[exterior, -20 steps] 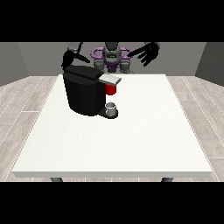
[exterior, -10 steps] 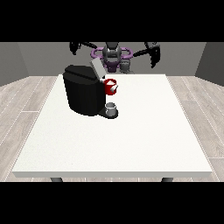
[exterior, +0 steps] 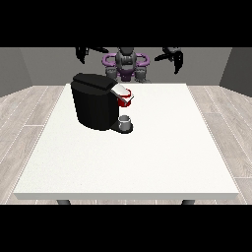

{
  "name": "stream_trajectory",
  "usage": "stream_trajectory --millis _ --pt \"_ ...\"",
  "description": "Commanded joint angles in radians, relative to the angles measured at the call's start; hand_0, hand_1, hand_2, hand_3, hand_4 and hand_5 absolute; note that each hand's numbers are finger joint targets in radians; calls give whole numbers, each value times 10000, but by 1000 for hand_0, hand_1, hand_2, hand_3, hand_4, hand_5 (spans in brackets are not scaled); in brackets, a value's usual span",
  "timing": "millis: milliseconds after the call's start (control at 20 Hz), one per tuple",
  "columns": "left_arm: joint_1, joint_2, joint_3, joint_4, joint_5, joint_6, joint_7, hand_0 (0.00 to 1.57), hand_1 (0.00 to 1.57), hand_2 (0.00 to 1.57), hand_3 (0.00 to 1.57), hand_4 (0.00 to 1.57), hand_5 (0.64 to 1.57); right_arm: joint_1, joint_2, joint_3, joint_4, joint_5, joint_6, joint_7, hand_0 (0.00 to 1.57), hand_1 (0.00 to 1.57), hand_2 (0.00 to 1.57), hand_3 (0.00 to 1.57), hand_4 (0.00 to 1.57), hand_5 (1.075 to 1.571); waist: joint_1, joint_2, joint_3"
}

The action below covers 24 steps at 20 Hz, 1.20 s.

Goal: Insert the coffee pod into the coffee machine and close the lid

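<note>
Both hands raised beside the robot's torso, well clear of the bench: hand at the view's left [exterior: 82, 52] and hand at the view's right [exterior: 172, 55], nothing held, finger spread too small to tell. Well below and forward of them, coffee machine [exterior: 97, 102] on the bench [exterior: 147, 157], lid [exterior: 119, 90] nearly down over the red pod holder [exterior: 126, 101]; no pod visible. Probably rigid, hinged, light lid; best pressed down on top at its front edge.
</note>
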Motion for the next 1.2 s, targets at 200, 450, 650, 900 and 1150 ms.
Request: stream_trajectory --millis 200,450,650,900,1150 --pt "411 -58 -826 -1614 885 261 838 0 0 0 0 366 1571 -1429 -54 -882 988 -1209 269 864 0 0 0 0 129 1571 347 607 1" --pt "1286 -59 -1742 -2877 1296 410 644 0 0 0 0 356 1571 -2035 -99 -923 1895 -914 -176 345 0 0 0 0 65 1571 718 1474 -1" --pt "1867 327 -1537 -3844 1542 577 1307 0 0 0 0 282 1571 -1822 582 -26 1628 -579 -189 508 0 0 0 0 0 1571 -39 1344 -3" --pt "2045 593 -1617 -5114 2049 232 1649 0 0 0 0 349 1571 -2612 -300 -505 2361 -871 534 -49 0 0 0 0 0 1571 155 2127 -1" --pt "2661 382 -1800 -5311 1825 693 1193 0 0 0 0 377 1571 -3186 135 84 2302 -495 301 230 0 0 0 0 0 1571 -80 2417 -4"
